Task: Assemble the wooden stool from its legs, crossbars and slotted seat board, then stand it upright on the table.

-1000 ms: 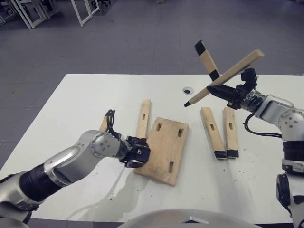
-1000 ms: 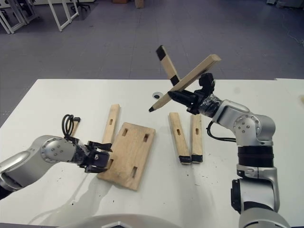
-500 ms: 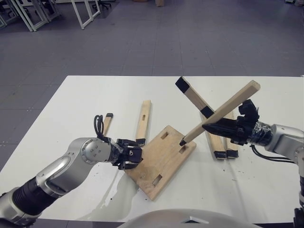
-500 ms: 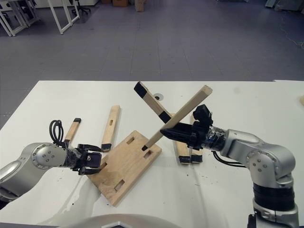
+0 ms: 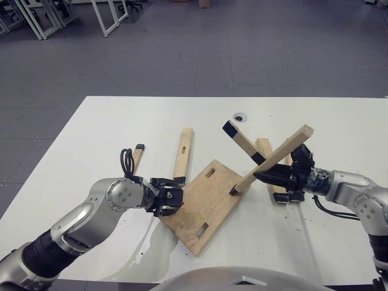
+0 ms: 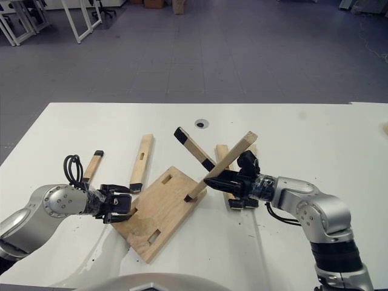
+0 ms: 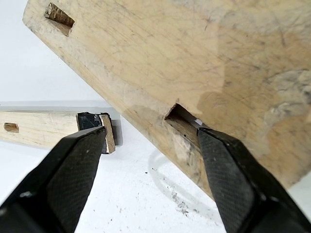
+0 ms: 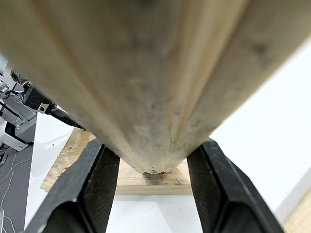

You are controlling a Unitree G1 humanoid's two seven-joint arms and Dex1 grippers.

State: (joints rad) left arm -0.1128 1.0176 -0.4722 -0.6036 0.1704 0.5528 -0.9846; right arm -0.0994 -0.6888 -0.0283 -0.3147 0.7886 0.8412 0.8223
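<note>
Gripping one crossed pair (image 5: 276, 154), right pincer (image 5: 265, 177); one seat board (image 5: 203, 203); four loose sticks (image 5: 183, 151)

Seat board (image 6: 159, 212) sits diagonal. Right gripper (image 6: 215, 180) is off its right corner, clamped on the crossed leg pair (image 6: 233, 156), whose lower end is at the board's right-hand slot. Left gripper (image 6: 121, 204) is at the board's left edge. Slotted leg (image 6: 142, 159) and short crossbar (image 6: 92, 167) lie beyond that edge.

I see a white table (image 5: 85, 130) with a small round port (image 5: 240, 115) near its far edge, grey floor (image 5: 254, 48) beyond, and what look like white furniture frames (image 5: 109, 13) at the back.
</note>
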